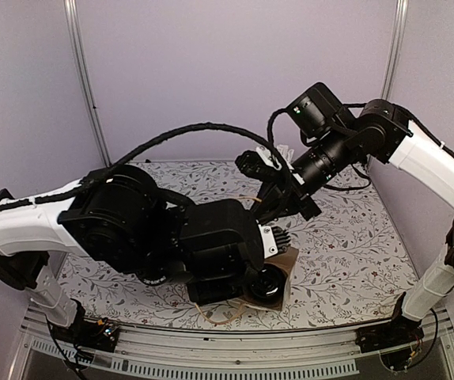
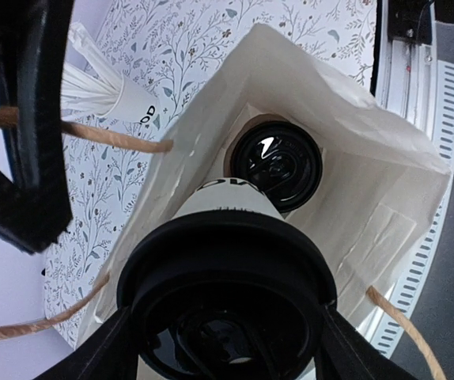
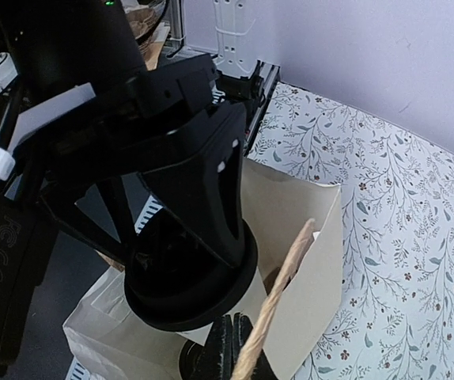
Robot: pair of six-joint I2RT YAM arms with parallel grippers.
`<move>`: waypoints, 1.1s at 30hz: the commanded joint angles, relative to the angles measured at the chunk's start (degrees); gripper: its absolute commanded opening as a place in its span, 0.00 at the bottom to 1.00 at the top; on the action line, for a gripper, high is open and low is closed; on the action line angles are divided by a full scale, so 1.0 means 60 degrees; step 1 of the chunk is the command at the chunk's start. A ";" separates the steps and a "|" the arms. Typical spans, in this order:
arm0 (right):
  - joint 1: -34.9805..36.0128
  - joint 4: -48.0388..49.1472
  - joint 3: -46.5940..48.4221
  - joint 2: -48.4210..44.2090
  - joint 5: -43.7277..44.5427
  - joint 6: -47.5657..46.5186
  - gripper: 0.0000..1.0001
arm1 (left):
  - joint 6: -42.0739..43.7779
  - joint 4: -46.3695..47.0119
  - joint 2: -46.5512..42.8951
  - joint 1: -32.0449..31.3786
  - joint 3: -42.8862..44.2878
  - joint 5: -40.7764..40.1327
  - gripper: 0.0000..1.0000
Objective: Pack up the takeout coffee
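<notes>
Item: takeout coffee (image 2: 227,293), a white paper cup with a black round lid and dark lettering low on its side. It is upright, directly over the open mouth of the paper bag (image 2: 353,158), base pointing down into the opening; how far it reaches inside cannot be told. Holder: left gripper (image 2: 227,352), jaws spread wide and clamped on the takeout coffee, one finger on either side of the lid's rim. Item: paper bag, pale, standing open on the floral table (image 1: 353,245), with twine handles. Item: second black-lidded cup (image 2: 276,166), inside the bag at its bottom, just beyond the held cup's base. Item: twine handle (image 3: 286,277), rising from the bag's rim up to the right gripper (image 3: 231,356), whose jaws are closed tight around it, holding that side of the bag up. Item: straw cup (image 2: 128,99), white with long white straws bunched in it, outside the bag, beside one of its side walls, on the table.
</notes>
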 commanded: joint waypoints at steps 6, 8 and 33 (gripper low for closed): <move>0.0630 -0.0133 -0.0320 -0.0066 0.0370 -0.0301 0.02 | -0.0843 -0.0123 -0.0489 -0.0401 -0.0642 -0.0244 0.42; 0.0630 -0.0147 -0.0250 -0.0152 0.0460 -0.0300 0.02 | -0.0912 -0.0123 -0.0625 -0.0389 -0.1057 -0.0460 0.42; 0.0893 -0.0608 -0.0323 -0.0224 -0.0659 -0.0563 0.03 | 0.0202 0.0164 0.0162 -0.0287 -0.2185 -0.1107 0.40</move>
